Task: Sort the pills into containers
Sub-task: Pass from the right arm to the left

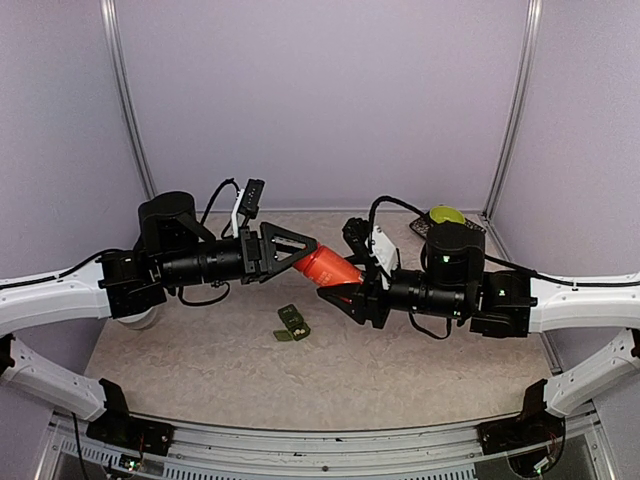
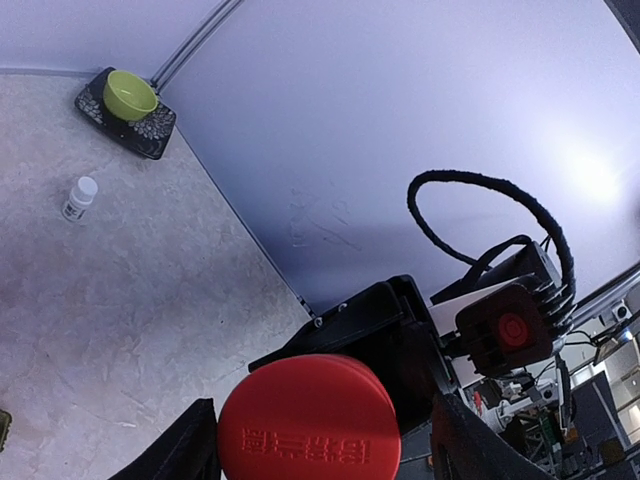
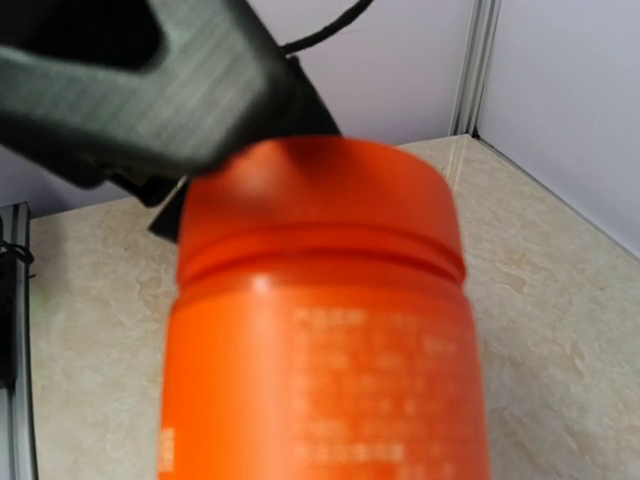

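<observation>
An orange pill bottle [image 1: 332,268] with a red cap [image 2: 310,420] hangs in mid-air between the two arms. My right gripper [image 1: 350,290] is shut on its body, which fills the right wrist view [image 3: 320,330] and hides the fingers there. My left gripper [image 1: 310,250] reaches over the cap end. In the left wrist view the cap sits between the two black fingers [image 2: 185,445]. One finger is against it and a dark gap shows on the other side. The containers [image 1: 292,323], a small dark green strip, lie on the table below. A few pale pills show in an open compartment.
A yellow-green bowl [image 1: 446,214] sits on a dark patterned tray [image 2: 150,135] in the far right corner. A small white bottle [image 2: 79,198] stands on the table near it. A white round object [image 1: 140,318] lies under the left arm. Walls enclose the table.
</observation>
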`<act>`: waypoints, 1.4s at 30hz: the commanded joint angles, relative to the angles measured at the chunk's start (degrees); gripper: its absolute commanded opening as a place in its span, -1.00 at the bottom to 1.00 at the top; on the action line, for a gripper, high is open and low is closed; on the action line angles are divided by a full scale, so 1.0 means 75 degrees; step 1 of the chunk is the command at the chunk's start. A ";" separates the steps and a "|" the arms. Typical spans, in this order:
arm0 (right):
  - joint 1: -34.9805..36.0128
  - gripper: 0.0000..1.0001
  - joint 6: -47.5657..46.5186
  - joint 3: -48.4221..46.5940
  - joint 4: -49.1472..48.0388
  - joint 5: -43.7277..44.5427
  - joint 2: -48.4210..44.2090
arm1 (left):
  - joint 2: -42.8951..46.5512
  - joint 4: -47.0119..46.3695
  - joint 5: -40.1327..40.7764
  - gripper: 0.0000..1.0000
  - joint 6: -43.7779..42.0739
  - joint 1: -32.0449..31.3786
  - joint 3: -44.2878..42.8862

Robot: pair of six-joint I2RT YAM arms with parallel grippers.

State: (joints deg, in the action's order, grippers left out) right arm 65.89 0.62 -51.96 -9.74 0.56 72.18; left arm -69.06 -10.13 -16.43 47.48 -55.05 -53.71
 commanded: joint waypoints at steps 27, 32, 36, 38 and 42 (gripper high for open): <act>-0.0426 -1.00 0.4110 0.0252 -0.1995 -0.3822 -0.0125 | 0.0389 -0.0859 -0.2170 -0.26 -0.2794 -0.0078 -0.0110; -0.0559 -1.00 0.4545 0.0432 -0.2327 -0.4212 -0.0162 | 0.0498 -0.0821 -0.2379 -0.26 -0.3063 -0.0051 -0.0098; -0.0606 -1.00 0.4290 0.0446 -0.2167 -0.4200 -0.0230 | 0.0581 -0.0569 -0.2195 0.29 -0.3048 0.0024 -0.0163; -0.0604 -1.00 0.3955 0.0392 -0.1871 -0.4038 -0.0247 | 0.0564 -0.0517 -0.2162 0.45 -0.2933 0.0028 -0.0185; -0.0611 -1.00 0.3581 0.0340 -0.1702 -0.3935 -0.0222 | 0.0458 -0.0564 -0.2223 0.49 -0.2655 0.0027 -0.0156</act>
State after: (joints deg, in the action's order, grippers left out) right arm 61.43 29.23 -48.64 -22.24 -27.79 71.11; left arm -65.93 -13.26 -31.05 27.99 -54.72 -53.84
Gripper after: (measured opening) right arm 0.531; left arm 0.746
